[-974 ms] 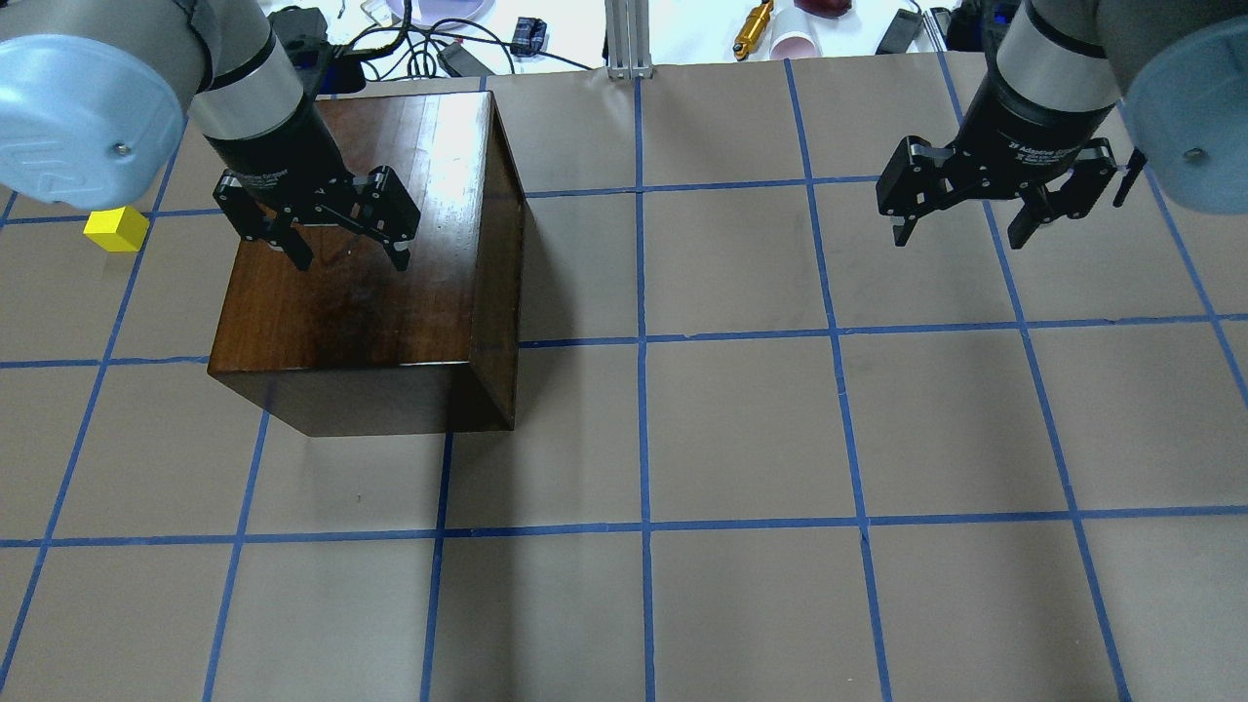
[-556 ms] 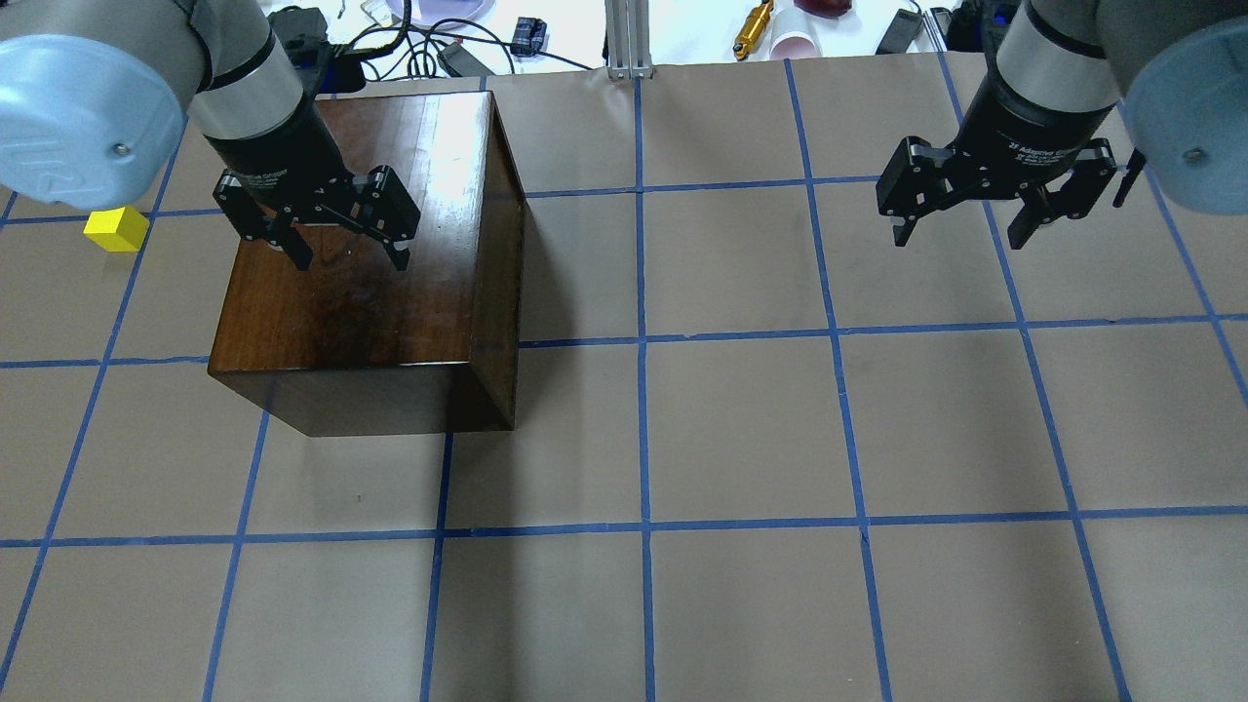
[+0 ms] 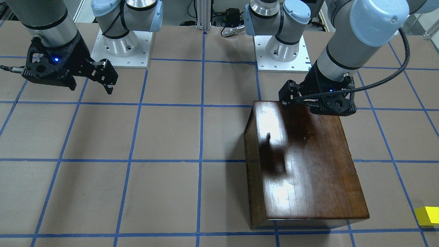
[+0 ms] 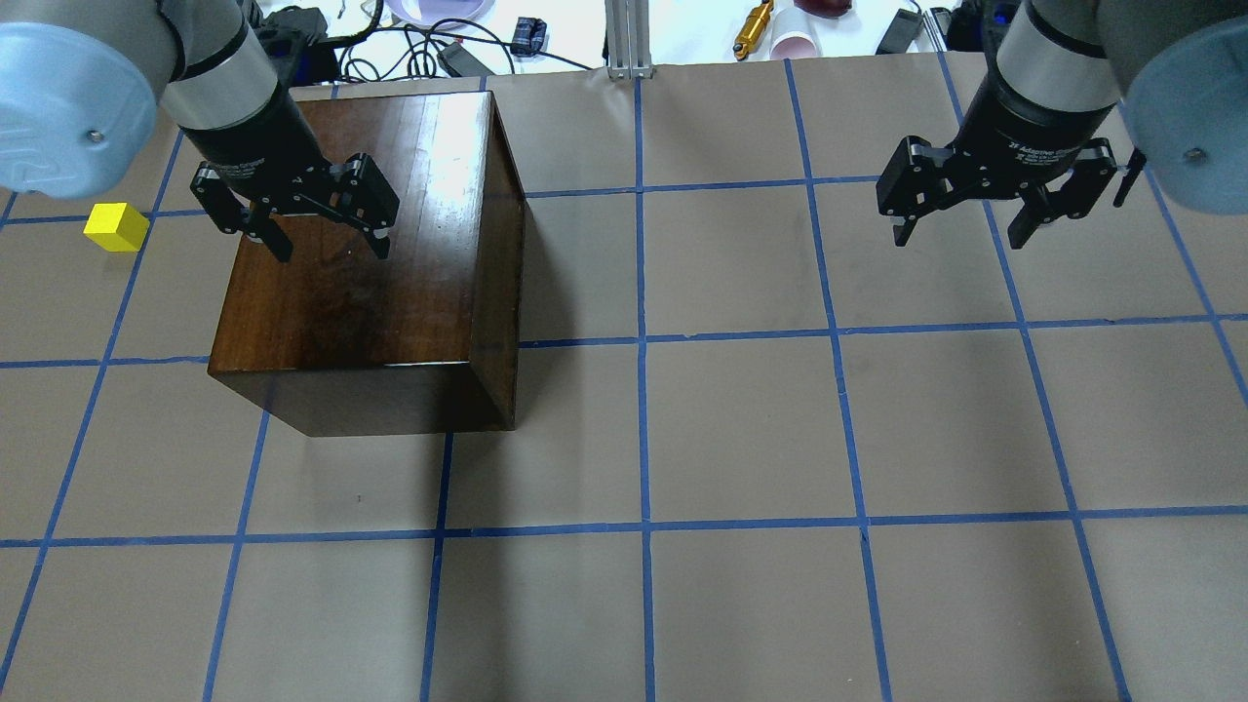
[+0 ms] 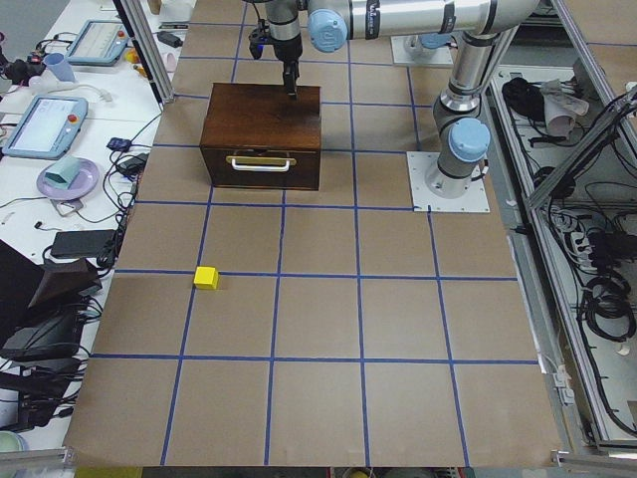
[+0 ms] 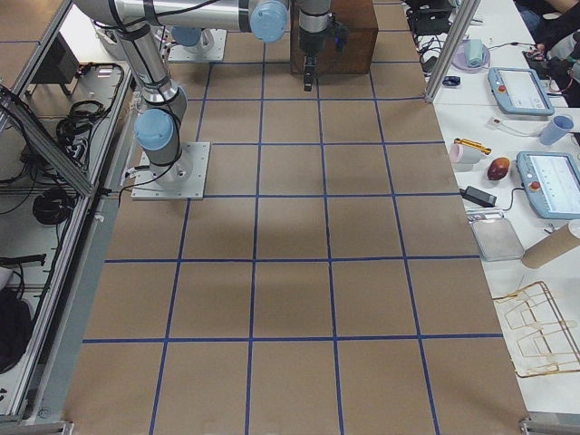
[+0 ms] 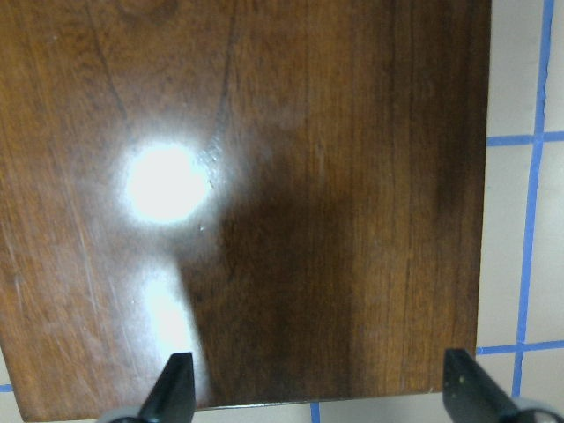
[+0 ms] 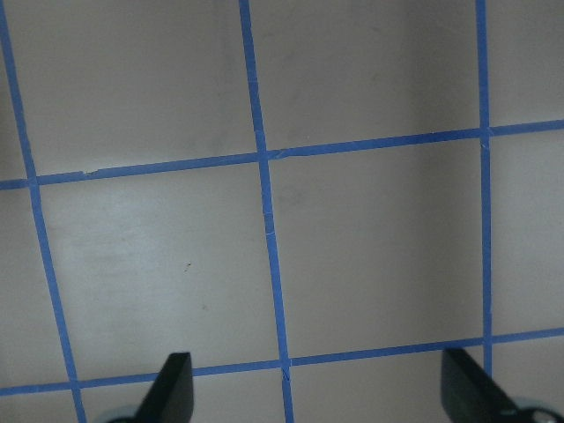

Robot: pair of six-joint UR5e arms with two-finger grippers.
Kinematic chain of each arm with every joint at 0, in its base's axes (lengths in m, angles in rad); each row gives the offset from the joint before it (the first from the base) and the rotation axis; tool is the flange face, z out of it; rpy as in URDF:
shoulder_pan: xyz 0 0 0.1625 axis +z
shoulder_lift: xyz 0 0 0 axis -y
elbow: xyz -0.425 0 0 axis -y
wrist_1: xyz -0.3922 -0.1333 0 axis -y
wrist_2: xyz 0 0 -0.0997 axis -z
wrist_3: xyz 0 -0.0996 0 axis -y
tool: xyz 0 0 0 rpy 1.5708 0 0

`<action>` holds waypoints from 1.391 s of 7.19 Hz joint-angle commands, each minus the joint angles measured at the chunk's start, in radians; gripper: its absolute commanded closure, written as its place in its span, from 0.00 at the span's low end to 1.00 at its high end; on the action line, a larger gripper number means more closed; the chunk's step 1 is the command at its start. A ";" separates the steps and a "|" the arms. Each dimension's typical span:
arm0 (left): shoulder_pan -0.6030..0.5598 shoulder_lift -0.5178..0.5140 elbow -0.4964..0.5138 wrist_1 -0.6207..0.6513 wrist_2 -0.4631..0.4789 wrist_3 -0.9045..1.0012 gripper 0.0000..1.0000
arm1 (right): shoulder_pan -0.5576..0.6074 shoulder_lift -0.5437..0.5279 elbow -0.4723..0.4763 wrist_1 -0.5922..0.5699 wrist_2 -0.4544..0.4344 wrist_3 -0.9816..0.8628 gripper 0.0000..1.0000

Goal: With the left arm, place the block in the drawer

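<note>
The block (image 4: 116,227) lies alone on the bench (image 4: 741,429) with nothing touching it. The drawer (image 5: 261,164), seen from the left-end camera, sits flush in the front of the cabinet (image 4: 370,292) with its pull untouched. I judge the task barely begun: the drawer has yet to be drawn out, and the block has yet to be gripped, carried over and set inside. In the overhead view the block lies at about 9 o'clock from the left claw (image 4: 331,252), well apart from it and off the cabinet's drawer-front side. That claw hangs over the cabinet's top, toward its 10 o'clock corner, with its jaws spread wide and nothing between them; its wrist camera shows only polished wood between the fingertips. Far off at 3 o'clock the right claw (image 4: 960,237) hovers over bare bench, its jaws likewise parted and empty.
</note>
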 commanded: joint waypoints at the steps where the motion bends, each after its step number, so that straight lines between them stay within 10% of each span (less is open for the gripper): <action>1: 0.089 -0.007 0.035 -0.002 -0.009 0.021 0.00 | 0.000 0.000 0.000 0.000 0.000 0.000 0.00; 10: 0.399 -0.283 0.241 0.055 -0.095 0.541 0.00 | 0.000 0.000 0.000 0.000 0.000 0.000 0.00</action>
